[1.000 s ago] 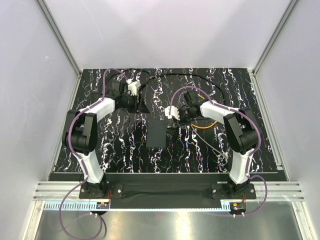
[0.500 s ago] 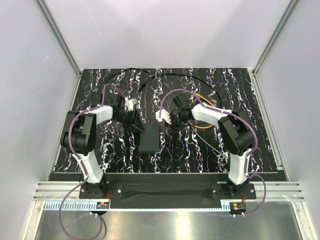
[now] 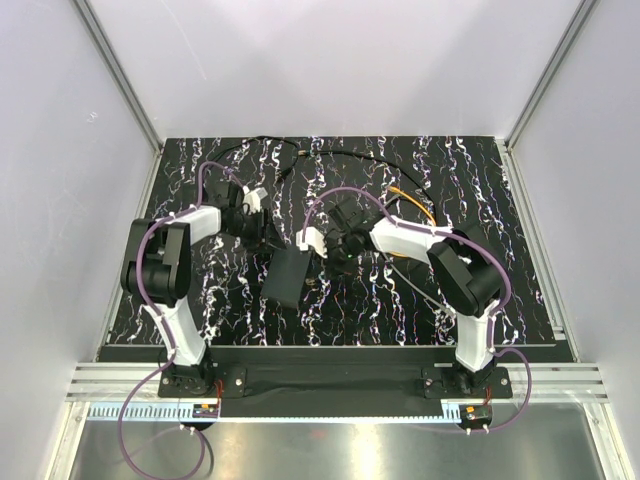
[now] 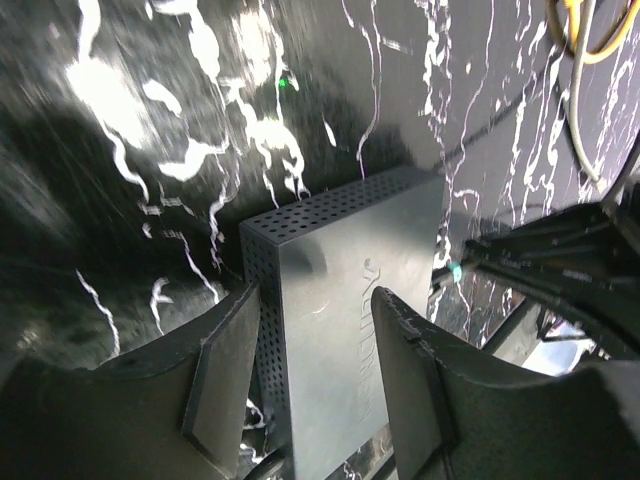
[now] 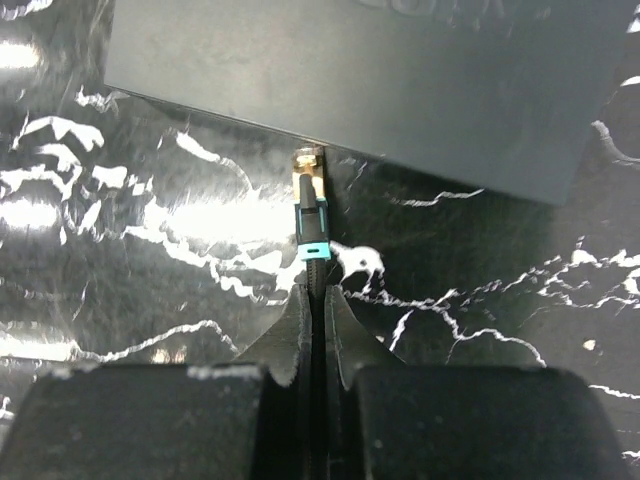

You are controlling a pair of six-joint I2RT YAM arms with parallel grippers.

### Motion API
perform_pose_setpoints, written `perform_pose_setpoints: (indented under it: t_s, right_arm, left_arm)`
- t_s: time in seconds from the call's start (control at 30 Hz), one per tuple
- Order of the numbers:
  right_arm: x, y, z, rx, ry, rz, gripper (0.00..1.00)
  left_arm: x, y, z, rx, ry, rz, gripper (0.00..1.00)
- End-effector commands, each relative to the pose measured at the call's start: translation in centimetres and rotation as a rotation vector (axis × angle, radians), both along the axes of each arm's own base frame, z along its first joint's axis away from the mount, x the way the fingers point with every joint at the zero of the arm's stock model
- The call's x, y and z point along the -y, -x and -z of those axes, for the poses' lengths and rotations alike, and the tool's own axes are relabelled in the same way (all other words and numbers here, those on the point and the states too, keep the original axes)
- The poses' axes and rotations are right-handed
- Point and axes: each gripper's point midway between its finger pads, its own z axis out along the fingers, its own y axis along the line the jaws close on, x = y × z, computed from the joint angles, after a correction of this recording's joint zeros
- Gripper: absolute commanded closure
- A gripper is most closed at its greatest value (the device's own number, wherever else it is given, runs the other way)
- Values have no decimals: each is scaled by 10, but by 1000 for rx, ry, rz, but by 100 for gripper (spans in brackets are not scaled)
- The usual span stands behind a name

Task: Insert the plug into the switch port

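A: Plug position?
B: The plug [image 5: 310, 215] sits just off a thin edge of the switch box [image 5: 370, 80] and points square at it. The metal tip touches that edge, with the teal collar behind it. Right gripper [image 5: 315, 296]: jaws pinched narrow on the plug's black boot, just behind the collar, on the side away from the box.
A: Seated in the switch port?
B: Cannot tell. I can't make out the port. The tip meets the box edge in shadow, possibly only at the mouth.
A: Left side?
B: The left gripper [image 4: 315, 300] is at the box's end away from the arm bases. Its jaws stand middling wide. One finger runs along the perforated side wall and the other lies over the smooth lid. The contact lines are dark, so I cannot tell whether the pads press the box.
A: How does the box lie?
B: Skewed on the marbled counter [image 3: 480, 180], between the two grippers in the top view.
A: What else reads poorly?
B: In the left wrist view, the counter beyond the box's perforated side is washed out in patches by glare. The frame bottom cuts off the box's near end between the fingers. Dark arm parts beside the lid hide the plug there, bar a teal speck. A yellow cable [image 4: 590, 30] loops beyond the box's far corner and is cut off at the frame top.
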Motion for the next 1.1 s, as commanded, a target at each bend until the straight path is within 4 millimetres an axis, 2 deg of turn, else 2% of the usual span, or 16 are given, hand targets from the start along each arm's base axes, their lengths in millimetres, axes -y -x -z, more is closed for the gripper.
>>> perform_pose_setpoints:
  t_s: [0.0,0.1,0.2,0.43,0.53,0.57,0.63,0.67,0.7,0.77,0.8,0.87,0.9,0.93,1.0,1.07]
  right_arm:
    - [-20,-11,-18,53,-89,48,100]
    - [-6,-33,-15,120,-76,151,100]
    - [3,-62,-23,144,-109,272,100]
    - [20,-63,-25,159,-94,291,100]
    - [32,-66,-35,171,-95,305,100]
    - [35,-67,-41,176,-105,306,100]
    - [42,-73,-65,185,-139,317,100]
    - [38,-68,-85,178,-194,292,100]
    - [36,-68,-96,187,-214,283,100]
    - [29,-59,-123,194,-291,237,100]
    - [25,-57,-133,204,-331,223,100]
    - [17,-47,-149,177,-397,190,100]
    - [14,-48,-155,172,-417,192,100]
    - [12,-47,-157,160,-427,191,100]
    - [8,-49,-161,150,-448,196,100]
    - [7,-48,-163,144,-459,194,100]
  left_arm:
    - [5,-15,-9,44,37,19,48]
    - [2,-19,-6,40,29,16,48]
    - [-1,-22,-4,37,24,8,48]
    - [-2,-28,-9,56,30,11,48]
    - [-1,-32,-29,130,80,19,46]
    - [-3,-35,-43,169,95,18,46]
    - [2,-37,-67,227,159,38,45]
    - [5,-37,-85,264,189,40,45]
    - [12,-38,-103,275,258,37,44]
    - [22,-35,-124,270,335,26,44]
    - [27,-28,-125,190,386,-16,44]
    - [42,-23,-143,233,458,16,43]
    - [46,-14,-140,153,497,-18,42]
    - [51,-17,-152,217,533,-6,41]
    - [60,-10,-159,169,592,-25,39]
    - [66,-4,-158,170,617,-20,38]
